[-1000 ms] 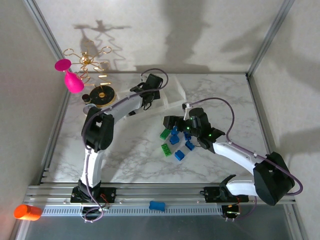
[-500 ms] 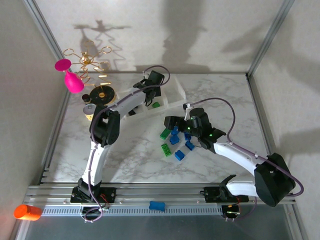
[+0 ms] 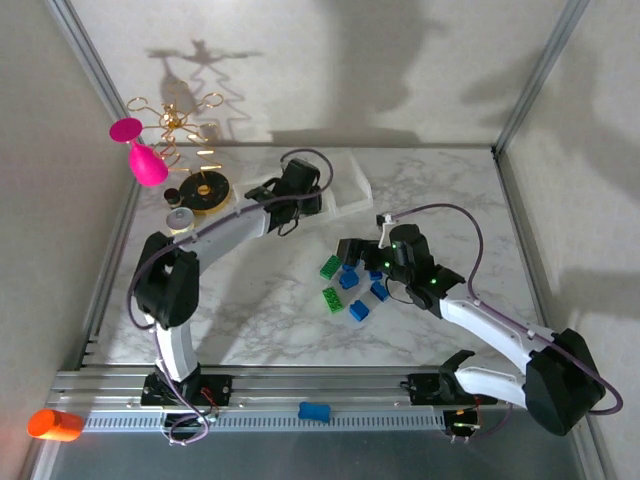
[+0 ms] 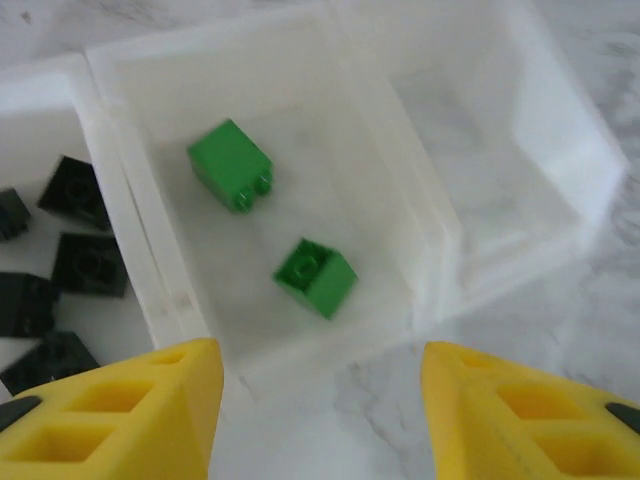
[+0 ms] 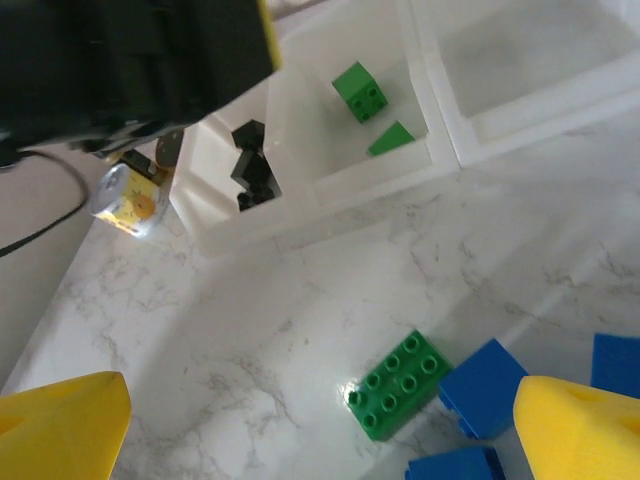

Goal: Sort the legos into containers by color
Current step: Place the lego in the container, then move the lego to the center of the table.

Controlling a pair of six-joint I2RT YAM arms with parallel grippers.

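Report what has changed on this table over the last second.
The left arm swung its elbow out to the left, and the left gripper drew back a little toward the near side of the tray. It is open above the middle compartment, which holds two green legos. The right gripper shifted slightly right, open and empty. The loose green and blue legos on the table stayed put.

Left wrist view: bright green bricks (image 4: 229, 165) mid-frame in a milky translucent tray (image 4: 438, 240), black bricks (image 4: 88, 264) at left, yellow fingers (image 4: 195, 390) at bottom. Right wrist view: blue bricks (image 5: 487, 385) at lower right on a white, grey-veined marble table (image 5: 250, 300). From above: magenta goblet (image 3: 147, 165) upper left, orange cylinder (image 3: 55, 424) lower left.
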